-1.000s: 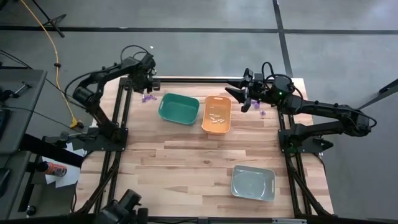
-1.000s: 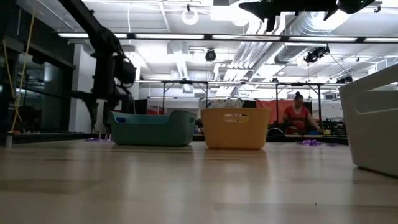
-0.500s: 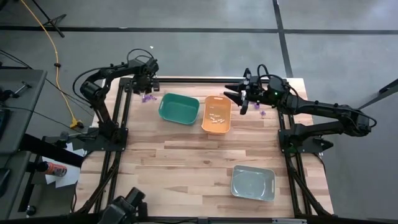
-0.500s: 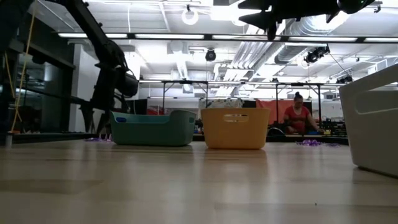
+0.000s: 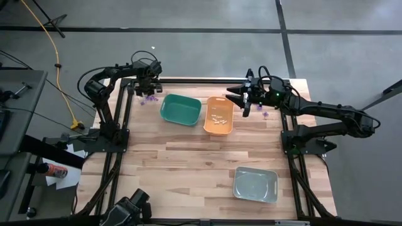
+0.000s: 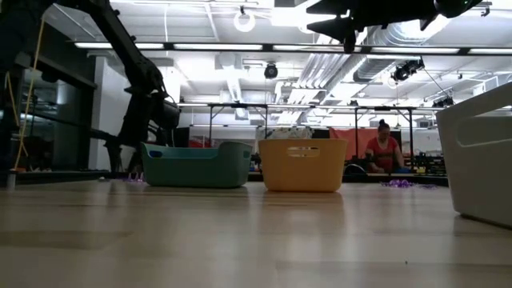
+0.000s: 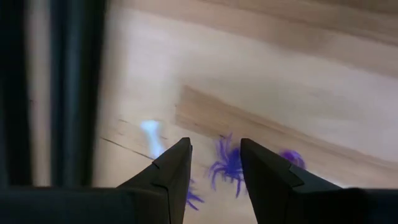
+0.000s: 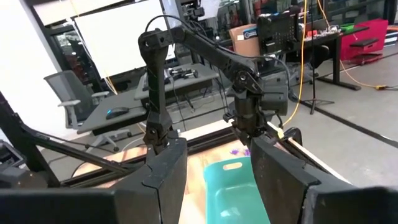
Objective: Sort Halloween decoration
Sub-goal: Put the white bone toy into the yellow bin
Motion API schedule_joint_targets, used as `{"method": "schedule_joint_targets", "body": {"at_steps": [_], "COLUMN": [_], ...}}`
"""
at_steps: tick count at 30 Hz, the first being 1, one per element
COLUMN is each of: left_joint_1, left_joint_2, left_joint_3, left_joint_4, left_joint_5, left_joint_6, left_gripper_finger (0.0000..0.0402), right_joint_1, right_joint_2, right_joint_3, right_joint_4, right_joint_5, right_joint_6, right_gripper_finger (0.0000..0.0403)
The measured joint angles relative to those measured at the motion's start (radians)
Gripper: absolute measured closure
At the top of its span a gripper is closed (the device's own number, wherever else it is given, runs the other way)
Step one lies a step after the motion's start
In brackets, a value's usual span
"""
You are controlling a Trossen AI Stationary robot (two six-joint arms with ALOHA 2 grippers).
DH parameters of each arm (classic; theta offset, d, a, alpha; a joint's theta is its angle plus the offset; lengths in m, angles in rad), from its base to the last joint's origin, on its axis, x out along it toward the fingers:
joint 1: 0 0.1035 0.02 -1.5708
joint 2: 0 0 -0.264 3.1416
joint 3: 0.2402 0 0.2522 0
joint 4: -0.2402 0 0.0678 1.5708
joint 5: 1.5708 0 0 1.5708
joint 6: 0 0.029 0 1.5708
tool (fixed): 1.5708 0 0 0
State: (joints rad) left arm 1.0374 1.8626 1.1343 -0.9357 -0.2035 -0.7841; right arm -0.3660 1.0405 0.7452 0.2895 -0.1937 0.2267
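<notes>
A pale wooden tabletop [image 5: 188,163] is seen from above, set in an open workshop with a grey floor. Purple Halloween decoration trinkets [image 5: 148,98] lie in a small cluster at about 11 o'clock on the tabletop, just beside the green bin [image 5: 180,109]. A second purple scatter [image 5: 262,112] lies near 1 o'clock, beyond the orange bin [image 5: 219,115], which holds cream pieces. The left hand [image 5: 146,86] is held directly over the first cluster with its fingers spread and nothing gripped. In the left wrist view a purple spider [image 7: 227,165] sits between the fingertips, just ahead. The right hand [image 5: 242,99] is held high over the orange bin's far edge, fingers apart, empty. The left hand is judged nearer; a straight descent seems called for.
</notes>
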Motion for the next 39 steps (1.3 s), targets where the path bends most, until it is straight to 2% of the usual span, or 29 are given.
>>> {"method": "schedule_joint_targets", "body": {"at_steps": [3, 6, 11, 15, 20, 23, 26, 30, 36, 39], "left_joint_1": [0.000, 0.003, 0.001, -0.027, -0.106, -0.163, -0.205, -0.212, -0.212, -0.209], "left_joint_2": [-0.010, -0.046, -0.133, -0.159, -0.160, -0.160, -0.159, -0.159, -0.177, -0.186], "left_joint_3": [0.000, 0.000, 0.000, 0.000, -0.021, -0.062, -0.114, -0.167, -0.222, -0.240], "left_joint_4": [0.003, 0.009, -0.002, -0.021, -0.053, -0.041, -0.006, -0.013, 0.025, 0.030], "left_joint_5": [0.043, 0.035, -0.110, -0.186, -0.309, -0.332, -0.338, -0.347, -0.364, -0.391], "left_joint_6": [0.000, -0.017, -0.072, -0.146, -0.322, -0.460, -0.526, -0.552, -0.673, -0.723], "left_gripper_finger": [0.0271, 0.0271, 0.0271, 0.0271, 0.0271, 0.0271, 0.0274, 0.0305, 0.0389, 0.0395], "right_joint_1": [0.000, 0.000, 0.000, 0.000, 0.000, 0.000, 0.000, 0.000, 0.000, 0.000], "right_joint_2": [0.000, 0.000, 0.000, 0.000, 0.000, 0.000, 0.000, 0.000, 0.000, 0.000], "right_joint_3": [0.000, 0.000, 0.000, 0.000, 0.000, 0.000, 0.000, 0.000, 0.000, 0.000], "right_joint_4": [-0.018, -0.023, -0.023, -0.023, -0.024, -0.033, -0.052, -0.091, -0.118, -0.123], "right_joint_5": [-0.001, -0.001, -0.001, 0.000, -0.001, 0.000, 0.000, 0.000, 0.000, -0.001], "right_joint_6": [0.000, 0.000, 0.000, 0.000, 0.000, 0.000, 0.000, -0.001, -0.008, -0.008], "right_gripper_finger": [0.0231, 0.0231, 0.0231, 0.0231, 0.0231, 0.0231, 0.0231, 0.0231, 0.0231, 0.0231]}}
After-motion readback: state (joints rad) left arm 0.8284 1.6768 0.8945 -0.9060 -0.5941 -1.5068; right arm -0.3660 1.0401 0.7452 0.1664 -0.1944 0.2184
